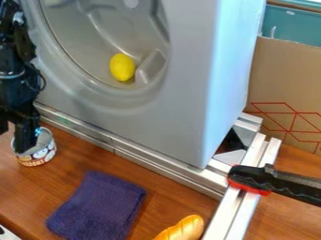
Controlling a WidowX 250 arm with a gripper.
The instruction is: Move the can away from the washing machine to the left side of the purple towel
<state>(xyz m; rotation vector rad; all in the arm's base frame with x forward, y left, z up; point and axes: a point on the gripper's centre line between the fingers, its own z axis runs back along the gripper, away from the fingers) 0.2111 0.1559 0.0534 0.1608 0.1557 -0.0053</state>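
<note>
Hanging at the left edge of the camera view, my black gripper [15,140] points down over the brown wooden table [72,166]. My jaws stand spread, wood showing between them: one is right by the view's edge, and the other overlaps the mouth of an open can [41,155]. Whether that one touches the can's wall, I cannot tell. The can stands upright on the table, with a printed band around its side, near the long metal rail [128,151] that runs slantwise under the big grey appliance [179,101].

In the appliance's rounded recess, well apart from me, a yellow egg-shaped object [122,67] lies low down, just beside a raised grey block [150,67]. Nearer the camera, a dark purple cloth [99,206] lies spread on the table, to the right of the can and below it in the view. Past the cloth, at the bottom edge, I see a golden bread loaf [183,229], partly cut off, beside the pale metal bars [243,206] that meet the rail at the appliance's corner. A black clamp [266,179] with red parts sits across those bars. Behind them, at the right, stands a cardboard box [282,82] with red lines, and a teal bin [291,26] shows beyond its top edge.
</note>
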